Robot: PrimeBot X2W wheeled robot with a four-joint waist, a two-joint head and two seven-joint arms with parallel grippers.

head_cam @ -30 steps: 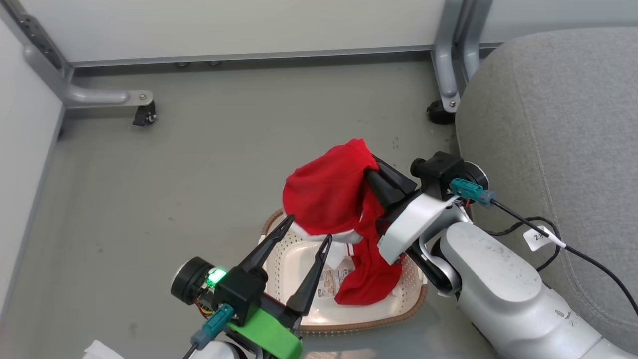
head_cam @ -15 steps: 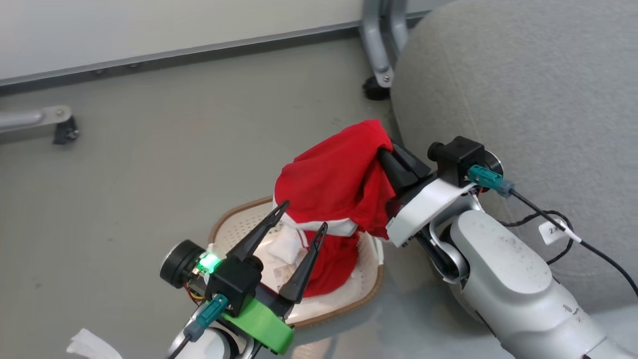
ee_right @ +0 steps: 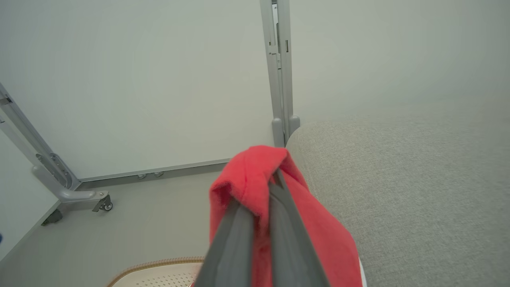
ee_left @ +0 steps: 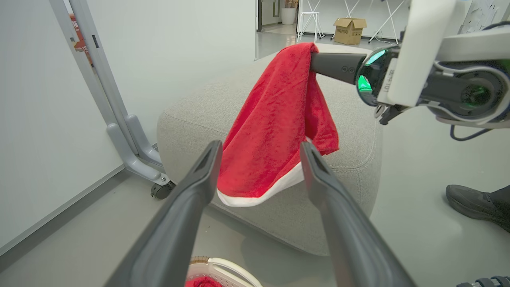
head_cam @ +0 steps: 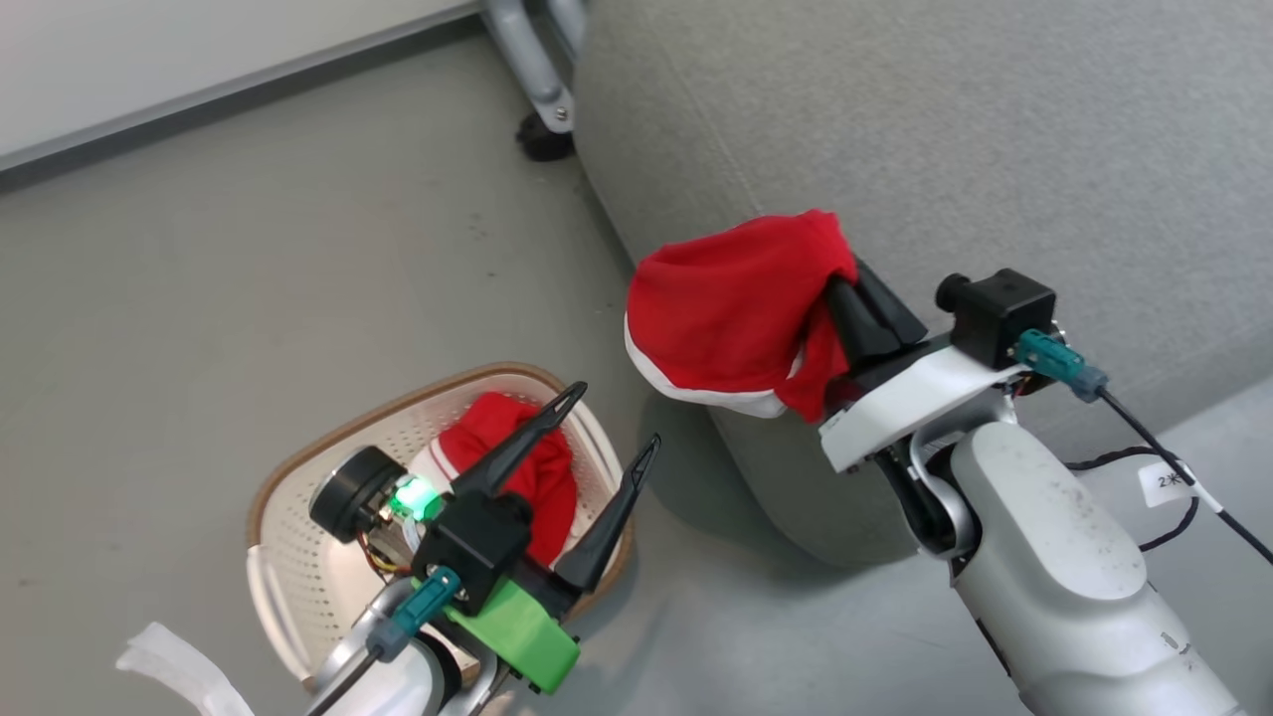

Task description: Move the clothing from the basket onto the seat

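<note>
Head view: clothing [head_cam: 731,318] between right fingers [head_cam: 871,316]

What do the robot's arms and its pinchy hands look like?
The right forearm is smooth silvery white. The left gripper and right gripper each have two long dark pointed fingers. The left wrist wears a bright green bracket and a glowing green light. Teal plugs join black cables, one carrying a small white tag.

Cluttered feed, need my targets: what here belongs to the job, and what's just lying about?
Job: red garment in the right fingers; second red garment in the basket; grey seat.
Lying about: wheeled frame leg; cardboard box; person's shoe.
</note>
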